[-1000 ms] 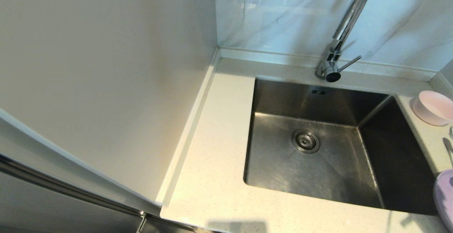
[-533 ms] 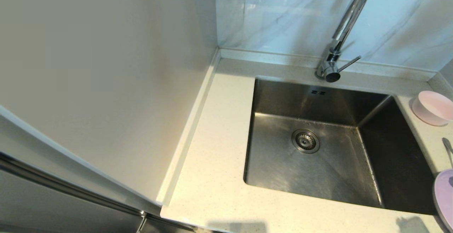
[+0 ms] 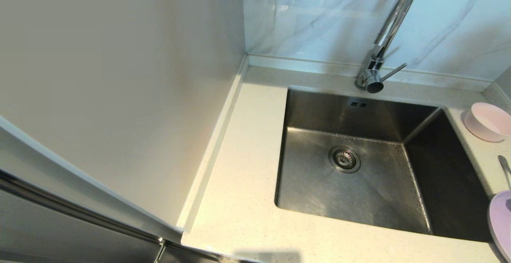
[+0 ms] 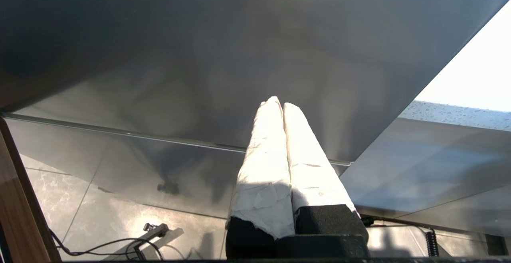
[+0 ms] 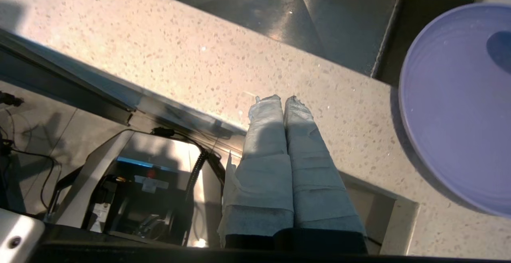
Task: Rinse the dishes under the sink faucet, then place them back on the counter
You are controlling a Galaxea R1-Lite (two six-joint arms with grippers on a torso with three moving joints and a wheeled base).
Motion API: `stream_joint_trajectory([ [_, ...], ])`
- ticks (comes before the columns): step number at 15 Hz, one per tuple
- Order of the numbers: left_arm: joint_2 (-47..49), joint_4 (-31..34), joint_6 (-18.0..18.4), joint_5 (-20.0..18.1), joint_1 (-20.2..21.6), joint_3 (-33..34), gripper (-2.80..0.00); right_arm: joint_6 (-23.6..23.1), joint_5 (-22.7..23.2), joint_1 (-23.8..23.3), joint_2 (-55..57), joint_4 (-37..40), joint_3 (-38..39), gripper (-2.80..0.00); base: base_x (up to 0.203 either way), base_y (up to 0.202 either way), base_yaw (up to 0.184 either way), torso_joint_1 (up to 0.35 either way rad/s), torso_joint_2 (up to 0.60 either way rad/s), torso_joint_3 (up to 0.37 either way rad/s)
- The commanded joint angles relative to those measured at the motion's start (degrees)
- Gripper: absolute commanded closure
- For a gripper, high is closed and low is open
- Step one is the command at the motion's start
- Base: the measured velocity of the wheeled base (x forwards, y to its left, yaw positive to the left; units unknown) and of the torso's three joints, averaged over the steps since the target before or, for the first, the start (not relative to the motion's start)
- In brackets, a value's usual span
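Our right gripper [image 5: 282, 99], jaws clenched on nothing, hangs over the counter's [image 3: 239, 199] front edge beside the lilac plate [image 5: 451, 107]; the left gripper [image 4: 279, 105], likewise clenched, sits parked below. Bowl [image 3: 488, 121], spoon [image 3: 505, 167] and plate lie rinsed right of the sink [image 3: 359, 187], so we judge the last pickup behind us: jaws can stay shut.

A kitchen: steel sink [image 3: 359, 167], chrome faucet [image 3: 383, 43], stone counter [image 3: 243, 175].

The sink [image 3: 351, 163] is my landmark. Its basin lies bare down to the drain strainer [image 3: 344, 159]. Behind it the faucet [image 3: 383, 43] arches over the back edge, its lever [image 3: 393, 72] jutting sideways. Left of it a tall pale panel [image 3: 119, 95] walls off the table [image 3: 239, 199]. Right of it, bowl [image 3: 488, 121], spoon [image 3: 505, 167] and plate [image 3: 501, 223] fill that strip. My right gripper [image 5: 279, 99], fingers pressed together, hangs over the sink's bare front strip.
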Motion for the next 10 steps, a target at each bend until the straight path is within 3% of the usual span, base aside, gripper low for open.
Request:
stream_joint_trajectory([
  [1,0.0,0.0,0.0,0.0,0.0,0.0,0.0,-0.2,0.0,-0.3,-5.4,0.1,3.8,0.0,0.0,0.0,0.0,0.0,0.0,0.0],
  [10,0.0,0.0,0.0,0.0,0.0,0.0,0.0,0.2,-3.6,-0.3,-10.9,-0.8,7.7,0.0,0.0,0.0,0.0,0.0,0.0,0.0],
])
